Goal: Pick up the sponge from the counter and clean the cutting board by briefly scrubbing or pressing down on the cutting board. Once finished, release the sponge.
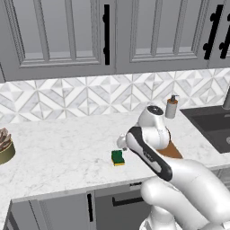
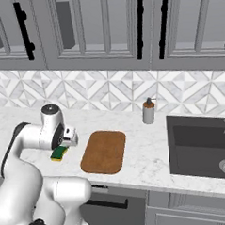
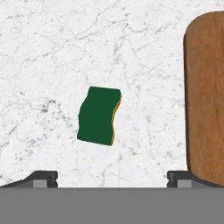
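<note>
The tool [image 3: 112, 177] is hanging with its fingers spread wide above the sponge [image 3: 99, 116], which is lying on the white table [image 3: 48, 57] with the cutting board [image 3: 204, 100] off to one side.

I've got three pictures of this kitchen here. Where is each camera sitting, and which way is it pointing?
Left base view: behind the arm's left, facing forward and down at the counter; the arm rises lower right.
Right base view: behind its right; the arm rises lower left, beside the cutting board and sink.
Hand view: on the hand, facing straight down; the open gripper shows its fingertips.
All three share the sponge.
</note>
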Tool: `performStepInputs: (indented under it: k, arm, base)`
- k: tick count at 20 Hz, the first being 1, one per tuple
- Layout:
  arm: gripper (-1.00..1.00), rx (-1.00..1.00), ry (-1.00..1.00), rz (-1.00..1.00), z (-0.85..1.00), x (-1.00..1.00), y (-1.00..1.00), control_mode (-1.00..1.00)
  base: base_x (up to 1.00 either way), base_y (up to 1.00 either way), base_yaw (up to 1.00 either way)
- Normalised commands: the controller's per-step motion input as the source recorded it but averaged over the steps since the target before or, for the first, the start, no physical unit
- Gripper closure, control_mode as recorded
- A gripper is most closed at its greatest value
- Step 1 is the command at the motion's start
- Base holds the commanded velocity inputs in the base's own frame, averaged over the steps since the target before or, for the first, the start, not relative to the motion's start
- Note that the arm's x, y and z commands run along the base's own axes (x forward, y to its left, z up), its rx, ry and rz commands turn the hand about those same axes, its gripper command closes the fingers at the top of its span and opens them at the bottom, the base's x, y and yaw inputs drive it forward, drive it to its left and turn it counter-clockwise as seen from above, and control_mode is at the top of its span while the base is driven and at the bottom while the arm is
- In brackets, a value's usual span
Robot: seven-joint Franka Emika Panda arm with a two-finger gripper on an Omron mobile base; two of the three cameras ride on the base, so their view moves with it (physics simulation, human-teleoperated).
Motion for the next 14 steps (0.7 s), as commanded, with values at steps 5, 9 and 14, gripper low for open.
performStepInputs:
  k: [5,9,14]
  arm:
    - [-1.0,0.0,-0.08,-0.07,0.51,-0.4,-0.13,-1.0]
    - [-1.0,-0.03,-0.18,-0.09,0.44,-0.43,0.0,-1.0]
    - [-1.0,-0.05,-0.04,-0.09,0.53,-0.19,0.02,-1.0]
  base:
    - [0.0,0.0,0.0]
    - [0.0,0.0,0.0]
    - [0.0,0.0,0.0]
